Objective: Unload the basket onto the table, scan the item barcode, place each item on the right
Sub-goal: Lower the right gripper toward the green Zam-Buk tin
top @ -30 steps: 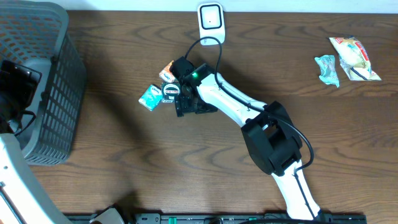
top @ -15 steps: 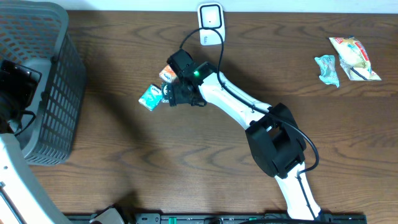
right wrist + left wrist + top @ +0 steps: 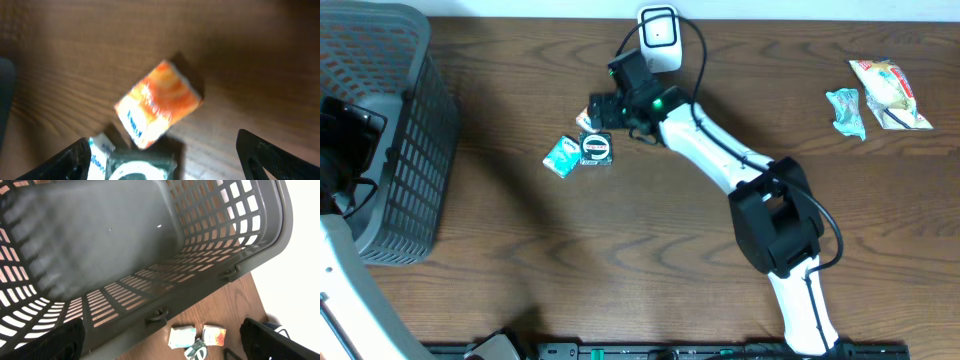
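Confirm that the right gripper (image 3: 163, 136) is spread wide and empty; the orange packet (image 3: 159, 104) lies just ahead, centred between the jaws. The left gripper (image 3: 161, 322) hangs spread above the basket (image 3: 150, 255).

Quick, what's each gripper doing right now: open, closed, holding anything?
Left gripper: open, holding nothing, at the basket.
Right gripper: open, holding nothing, above the orange packet.

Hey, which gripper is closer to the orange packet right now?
Right. The right gripper hovers directly above the orange packet; the left gripper is far off to its left, over the basket.
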`<state>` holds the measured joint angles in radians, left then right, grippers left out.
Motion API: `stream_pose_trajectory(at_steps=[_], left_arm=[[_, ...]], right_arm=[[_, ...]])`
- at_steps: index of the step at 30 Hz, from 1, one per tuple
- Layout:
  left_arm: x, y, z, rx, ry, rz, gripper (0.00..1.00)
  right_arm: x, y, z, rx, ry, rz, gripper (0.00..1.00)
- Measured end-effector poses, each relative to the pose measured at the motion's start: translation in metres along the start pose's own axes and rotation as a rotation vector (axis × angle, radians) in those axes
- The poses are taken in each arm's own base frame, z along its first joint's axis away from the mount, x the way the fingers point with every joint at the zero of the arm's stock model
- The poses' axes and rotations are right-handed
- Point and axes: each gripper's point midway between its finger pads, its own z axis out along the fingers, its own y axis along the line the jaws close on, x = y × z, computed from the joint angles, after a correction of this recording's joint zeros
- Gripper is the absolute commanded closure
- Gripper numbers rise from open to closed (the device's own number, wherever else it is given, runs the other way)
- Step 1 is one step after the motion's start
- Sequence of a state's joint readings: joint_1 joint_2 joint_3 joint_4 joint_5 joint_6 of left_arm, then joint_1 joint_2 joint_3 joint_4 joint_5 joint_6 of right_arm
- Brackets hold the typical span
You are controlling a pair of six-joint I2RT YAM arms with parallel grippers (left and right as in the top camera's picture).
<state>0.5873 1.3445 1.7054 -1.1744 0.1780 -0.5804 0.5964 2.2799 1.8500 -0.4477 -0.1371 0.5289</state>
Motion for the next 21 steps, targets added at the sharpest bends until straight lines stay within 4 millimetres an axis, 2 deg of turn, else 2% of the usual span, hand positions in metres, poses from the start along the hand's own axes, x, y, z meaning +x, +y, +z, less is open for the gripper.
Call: stream_pose_trajectory(at_steps=[4, 9, 15, 21], left_arm=[[0.000, 0.000, 0.000, 0.000, 0.000, 0.000, 0.02], [0.000, 0.000, 0.000, 0.000, 0.000, 0.000, 0.03], [0.000, 0.000, 0.000, 0.000, 0.000, 0.000, 0.02], [0.000, 0.000, 0.000, 0.000, 0.000, 0.000, 0.02]], right_arm=[[-0.018, -0.005, -0.003, -0.041, -0.040, 0.016, 0.08], [-0.021, -0.002, -0.003, -0.060, -0.048, -0.001, 0.08], [-0.010, 0.014, 0.000, -0.074, -0.032, -0.035, 0.09], [0.012, 0.024, 0.008, -0.071, 0.019, -0.062, 0.12]])
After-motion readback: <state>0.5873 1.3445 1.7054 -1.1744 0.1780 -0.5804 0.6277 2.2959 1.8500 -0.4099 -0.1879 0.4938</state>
